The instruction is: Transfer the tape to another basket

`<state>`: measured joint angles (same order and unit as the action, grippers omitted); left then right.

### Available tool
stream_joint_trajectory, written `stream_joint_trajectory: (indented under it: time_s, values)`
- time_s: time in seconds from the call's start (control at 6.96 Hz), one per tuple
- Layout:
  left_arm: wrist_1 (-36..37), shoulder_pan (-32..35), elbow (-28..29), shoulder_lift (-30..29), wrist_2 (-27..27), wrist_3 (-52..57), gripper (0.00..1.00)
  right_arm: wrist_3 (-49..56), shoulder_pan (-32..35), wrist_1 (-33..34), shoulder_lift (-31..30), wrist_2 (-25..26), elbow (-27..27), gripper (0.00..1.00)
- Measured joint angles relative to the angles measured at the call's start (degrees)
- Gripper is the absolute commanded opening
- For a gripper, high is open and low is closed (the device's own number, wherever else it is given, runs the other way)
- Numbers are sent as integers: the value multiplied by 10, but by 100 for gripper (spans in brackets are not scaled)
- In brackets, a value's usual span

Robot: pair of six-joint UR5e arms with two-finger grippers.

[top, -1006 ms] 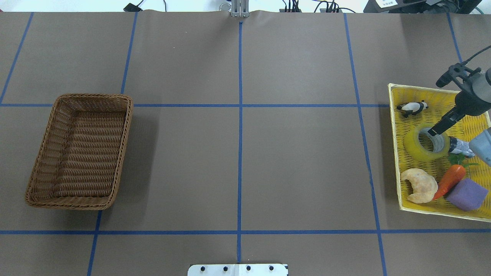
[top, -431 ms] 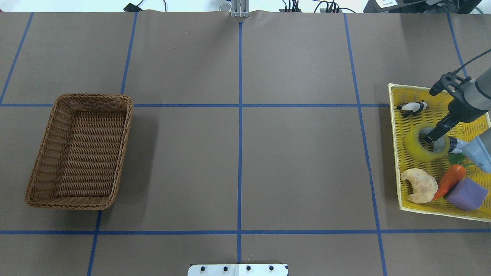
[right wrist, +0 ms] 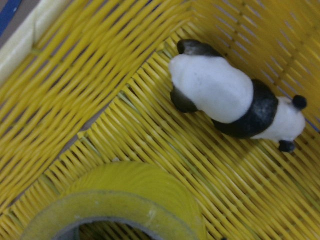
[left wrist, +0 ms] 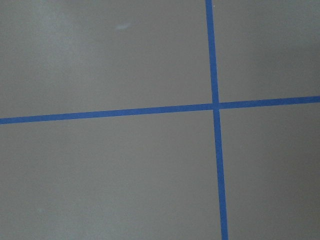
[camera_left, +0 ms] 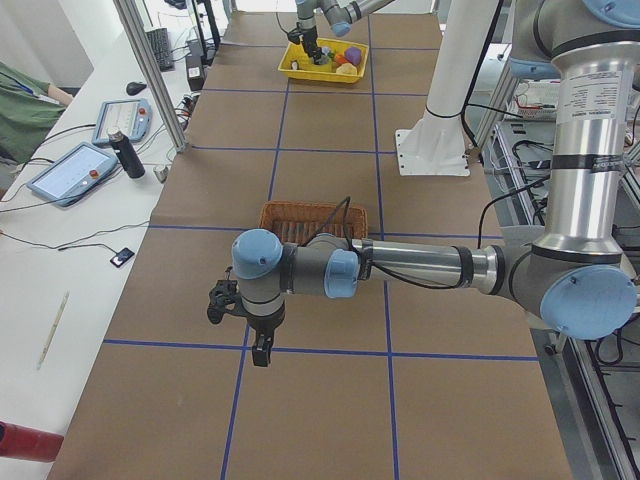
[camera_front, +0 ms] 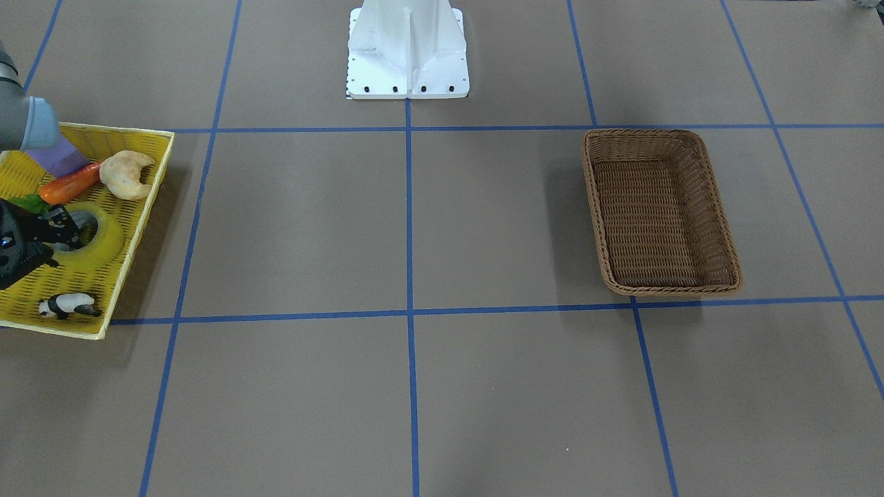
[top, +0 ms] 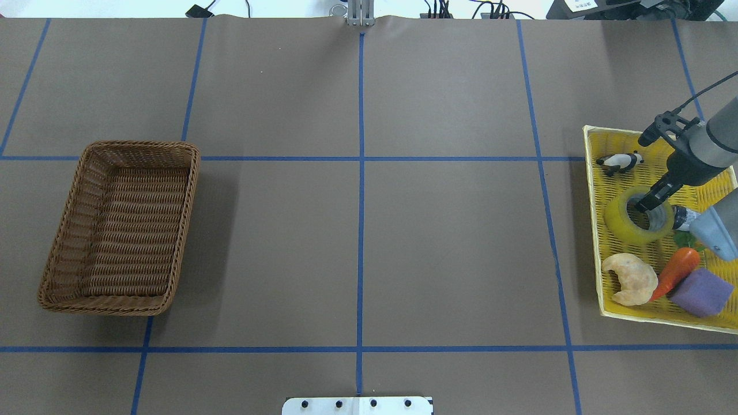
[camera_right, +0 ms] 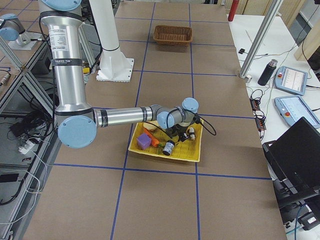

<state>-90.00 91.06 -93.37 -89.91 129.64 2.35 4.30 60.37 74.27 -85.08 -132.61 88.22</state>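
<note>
The tape (top: 620, 222), a yellow roll, lies flat in the yellow mesh tray (top: 594, 173) at the far right. It also shows in the front view (camera_front: 103, 245) and at the bottom of the right wrist view (right wrist: 135, 185). My right gripper (top: 642, 204) reaches down at the roll with a fingertip inside its core hole; in the front view (camera_front: 59, 240) its fingers look spread. The brown wicker basket (top: 186, 219) stands empty at the far left. My left gripper (camera_left: 262, 352) shows only in the left side view, hanging over bare table; I cannot tell its state.
In the tray with the tape are a toy panda (top: 620, 162), a croissant (top: 631, 278), a carrot (top: 676, 272), a purple block (top: 700, 291) and a small bottle (top: 686, 218). Brown paper with blue tape lines lies between tray and basket.
My right gripper has moved left and lower, its fingertip going deeper into the tape's hole. The roll has shifted slightly to the left. The basket has not moved.
</note>
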Motion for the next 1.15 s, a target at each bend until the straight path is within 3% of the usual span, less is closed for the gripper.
stream_joint_trajectory:
  time_s: [0.29,0.86,1.15]
  values:
    - [0,0,0,0,0,-1,98,0,10,1,-2,-7,21,0]
    - [0,0,1,0,2,-1,98,-5,83,6,1,-83,78,0]
    - [-15,0,1,-2,13,-6,98,-81,88,4,52,-88,88,0]
